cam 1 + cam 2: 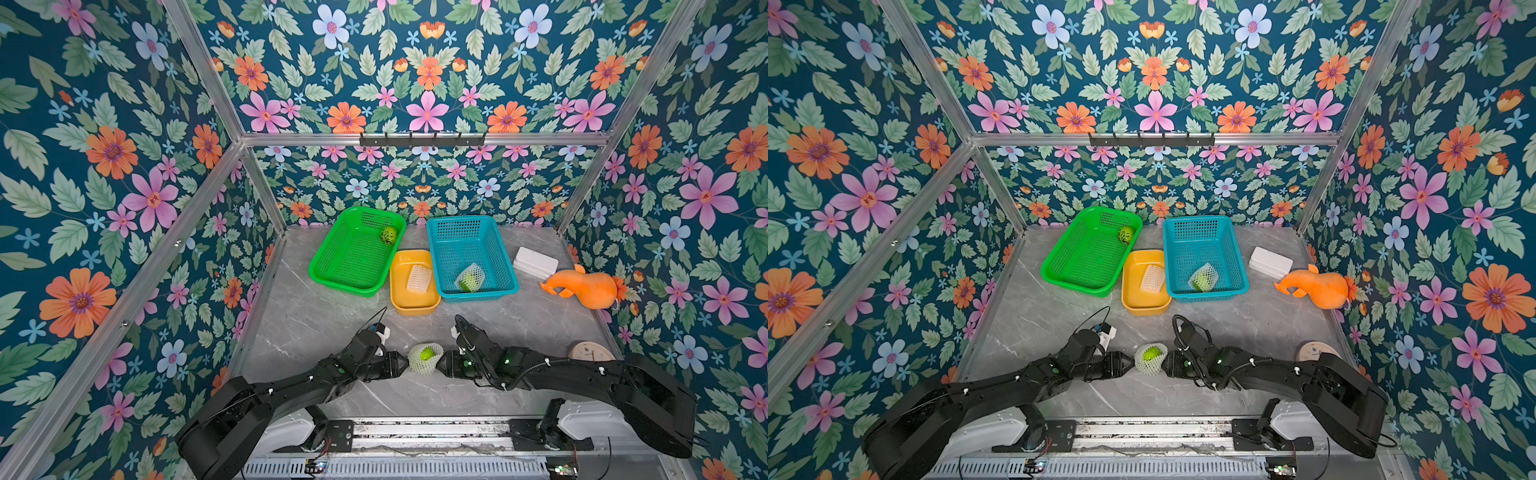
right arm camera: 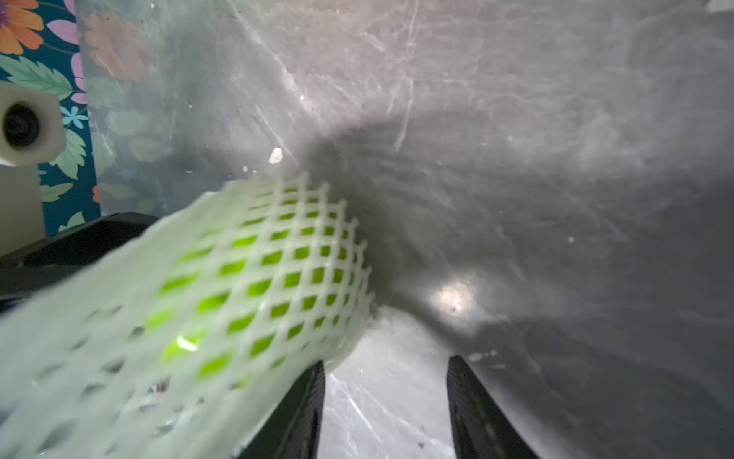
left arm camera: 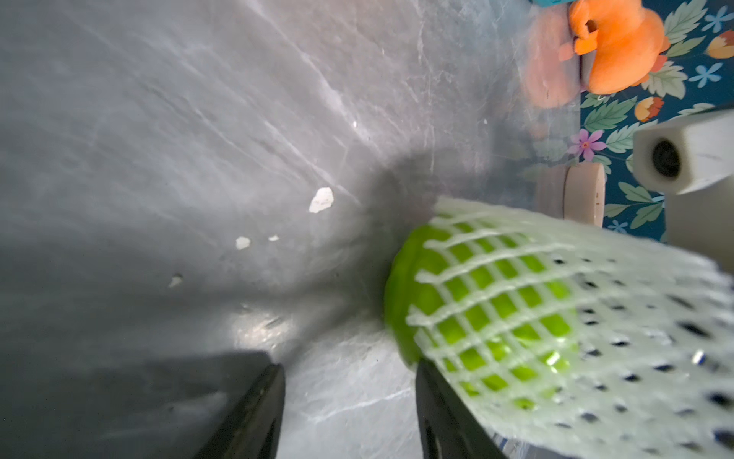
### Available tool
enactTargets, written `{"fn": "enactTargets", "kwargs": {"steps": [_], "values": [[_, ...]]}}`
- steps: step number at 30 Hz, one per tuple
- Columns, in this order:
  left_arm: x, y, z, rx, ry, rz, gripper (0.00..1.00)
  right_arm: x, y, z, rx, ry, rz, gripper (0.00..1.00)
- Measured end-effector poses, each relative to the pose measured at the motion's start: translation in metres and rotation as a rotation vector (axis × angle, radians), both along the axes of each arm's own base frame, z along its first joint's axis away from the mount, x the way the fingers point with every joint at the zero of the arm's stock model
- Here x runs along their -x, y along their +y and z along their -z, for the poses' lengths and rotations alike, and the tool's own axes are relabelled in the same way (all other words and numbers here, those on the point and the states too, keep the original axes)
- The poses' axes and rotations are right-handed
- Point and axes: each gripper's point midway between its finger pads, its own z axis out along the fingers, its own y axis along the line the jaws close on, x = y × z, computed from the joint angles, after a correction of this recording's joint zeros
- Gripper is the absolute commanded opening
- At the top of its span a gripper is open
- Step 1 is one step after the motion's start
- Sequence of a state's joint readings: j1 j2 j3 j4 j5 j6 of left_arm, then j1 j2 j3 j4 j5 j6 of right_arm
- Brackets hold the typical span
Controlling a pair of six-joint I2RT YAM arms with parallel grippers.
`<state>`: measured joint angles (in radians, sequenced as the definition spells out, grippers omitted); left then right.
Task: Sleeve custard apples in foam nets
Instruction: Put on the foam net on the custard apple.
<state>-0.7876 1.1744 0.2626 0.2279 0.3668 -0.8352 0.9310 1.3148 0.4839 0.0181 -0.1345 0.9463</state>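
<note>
At the near edge of the table (image 1: 316, 324), the left gripper (image 1: 405, 362) is hanging open and empty against the foam net (image 1: 419, 368) partly sleeving a custard apple (image 1: 427, 354), the right gripper (image 1: 440, 360) gaping likewise, so I'm fearing any sideways nudge is going to pop the fruit out.

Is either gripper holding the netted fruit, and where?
Nothing is clamped. The left gripper and right gripper are open, gaps empty, one finger of each against the foam net around the custard apple.
</note>
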Motion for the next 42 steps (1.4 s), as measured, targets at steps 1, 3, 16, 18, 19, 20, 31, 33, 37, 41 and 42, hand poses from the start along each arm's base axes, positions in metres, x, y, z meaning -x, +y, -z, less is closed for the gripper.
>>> {"fn": "enactTargets", "kwargs": {"steps": [1, 3, 16, 18, 19, 20, 31, 33, 37, 41, 42], "values": [[-0.002, -0.002, 0.0, 0.0, -0.001, 0.002, 0.56, 0.001, 0.0, 0.003, 0.006, 0.008, 0.002, 0.51], [-0.004, -0.006, 0.001, -0.001, -0.006, 0.012, 0.55, 0.001, 0.0, 0.005, 0.01, 0.016, 0.005, 0.51], [-0.018, 0.014, -0.02, -0.063, -0.11, -0.057, 0.63, -0.005, -0.015, -0.029, 0.008, -0.07, 0.037, 0.54], [-0.026, 0.018, -0.028, -0.08, -0.139, -0.084, 0.65, -0.01, -0.024, -0.035, 0.027, -0.092, 0.046, 0.54], [-0.03, 0.02, -0.032, -0.089, -0.155, -0.095, 0.66, -0.014, -0.029, -0.038, 0.035, -0.098, 0.067, 0.54], [-0.033, 0.022, -0.035, -0.095, -0.165, -0.108, 0.66, -0.017, -0.033, -0.039, 0.042, -0.105, 0.079, 0.54], [-0.045, 0.031, -0.033, -0.129, -0.173, -0.166, 0.66, -0.046, -0.028, -0.041, 0.065, -0.131, 0.108, 0.54], [-0.043, 0.03, -0.029, -0.123, -0.153, -0.171, 0.66, -0.052, -0.019, -0.039, 0.053, -0.128, 0.102, 0.54], [-0.038, 0.026, -0.021, -0.104, -0.122, -0.149, 0.65, -0.057, 0.001, -0.036, 0.023, -0.108, 0.07, 0.54], [-0.032, 0.021, -0.015, -0.067, -0.092, -0.139, 0.65, -0.056, 0.011, -0.038, 0.011, -0.111, 0.051, 0.53], [-0.031, 0.02, -0.015, -0.054, -0.081, -0.14, 0.65, -0.055, 0.012, -0.037, 0.01, -0.108, 0.047, 0.53]]}}
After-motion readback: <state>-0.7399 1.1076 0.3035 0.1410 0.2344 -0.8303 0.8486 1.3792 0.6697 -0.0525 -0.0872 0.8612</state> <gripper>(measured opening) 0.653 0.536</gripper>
